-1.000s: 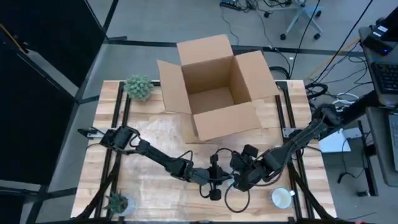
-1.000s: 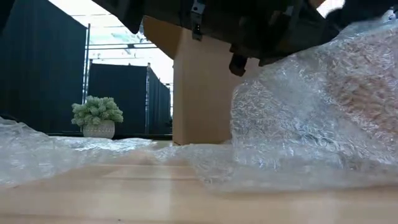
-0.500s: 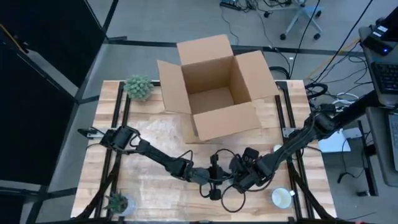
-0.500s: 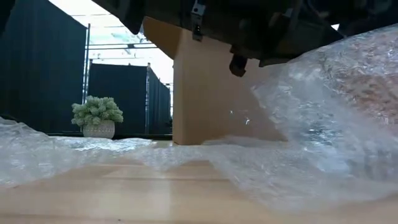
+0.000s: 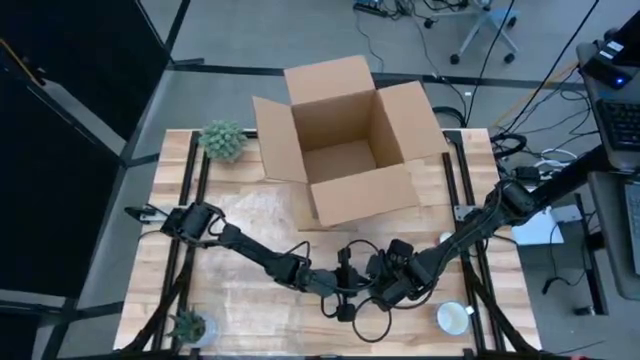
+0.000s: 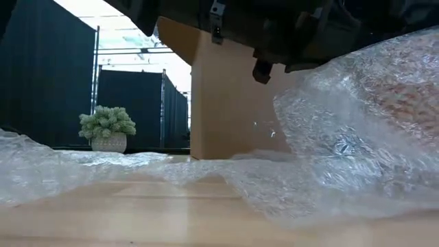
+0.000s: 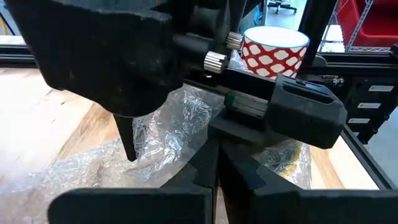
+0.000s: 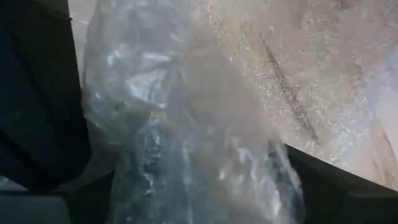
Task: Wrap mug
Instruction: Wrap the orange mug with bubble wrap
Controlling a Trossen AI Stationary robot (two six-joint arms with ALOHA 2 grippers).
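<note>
A clear bubble wrap sheet [image 5: 262,214] lies spread on the wooden table, and one part [image 6: 357,130] is raised in a bulging fold. The mug [image 5: 453,318], white with a red pattern [image 7: 274,48], stands upright on its base near the table's front right, off the raised fold. My right gripper [image 5: 381,288] is shut on bunched wrap [image 8: 186,124] at the near middle. My left gripper [image 5: 348,292] is right beside it, and its fingers [image 7: 217,171] are shut. My right gripper pinches a gathered bunch of the bubble wrap [image 8: 180,155], several layers, between its two fingers. The wrap rises from the table to the hold in a loose bulge [image 6: 343,151], and the rest lies flat. My left gripper is shut against the wrap [image 7: 163,127]; whether it holds any I cannot tell.
An open cardboard box [image 5: 345,140] stands at the far middle. One small potted plant [image 5: 222,140] is at the far left and another [image 5: 190,325] at the near left corner. Cables loop beneath the grippers [image 5: 368,325].
My right gripper has edged toward the left gripper and the near edge, still shut on the wrap. The raised fold has sagged and drawn back toward the low view's right. The flat part has stayed put.
</note>
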